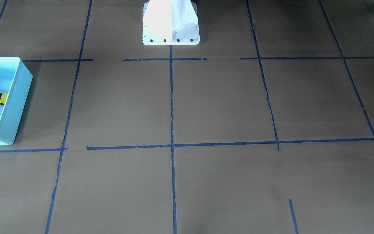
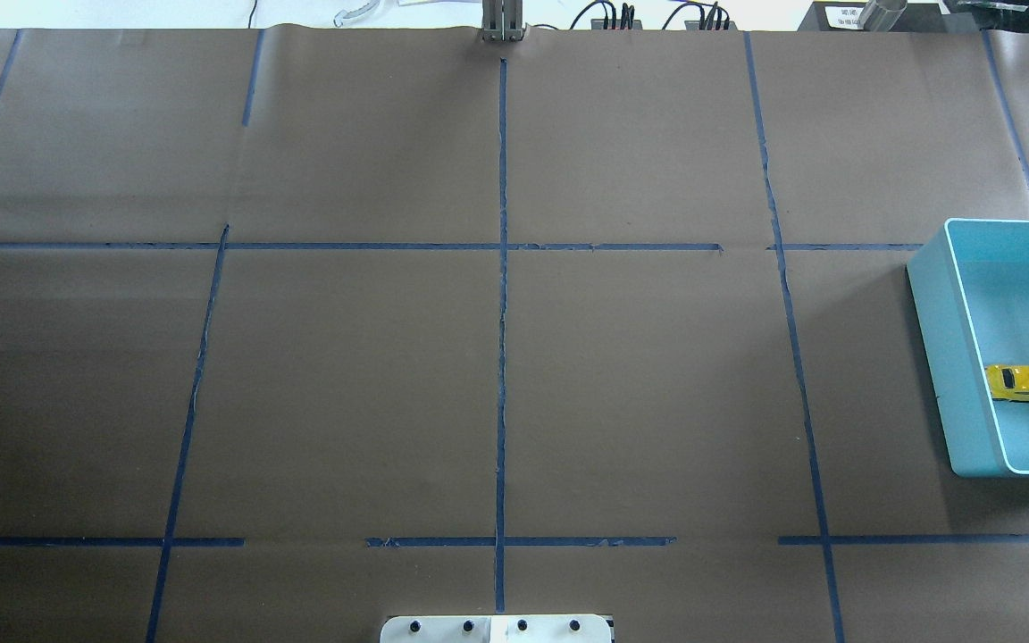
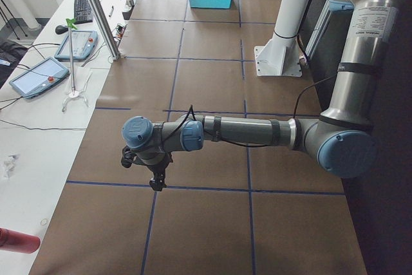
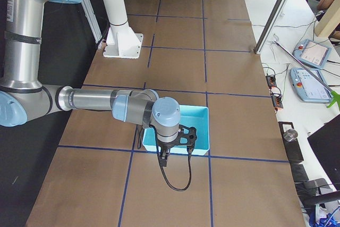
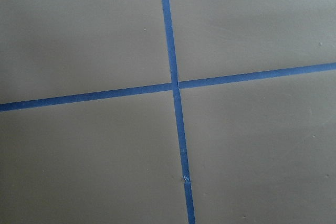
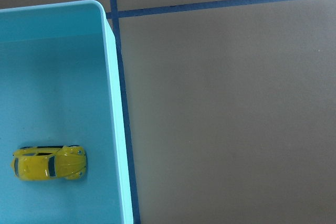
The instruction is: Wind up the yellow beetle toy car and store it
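The yellow beetle toy car (image 2: pixel 1026 384) stands upright on its wheels on the floor of a light blue bin (image 2: pixel 961 357). It is near the bin's long wall on the side away from the middle of the desk (image 2: pixel 345 384), with a small gap to that wall in the right wrist view, and more floor open on its other sides.

The bin sits at the robot's right end of the desk, and its outer side is cut off by the overhead view's edge. Blue tape lines (image 2: pixel 502 357) divide the brown paper cover into large squares. One line runs just beside the bin's outer wall.

The right gripper (image 4: pixel 162 159) points down from high over the desk just past the bin's outer wall. It shows only in the right side view, so I cannot tell how far open it is.

The left gripper (image 3: pixel 156 181) hangs over a tape crossing toward the opposite end, well apart from the bin. Its opening cannot be told either.

A broad stretch of brown paper lies between the two grippers. The white robot base (image 1: pixel 170 26) stands at the robot's edge of the desk.
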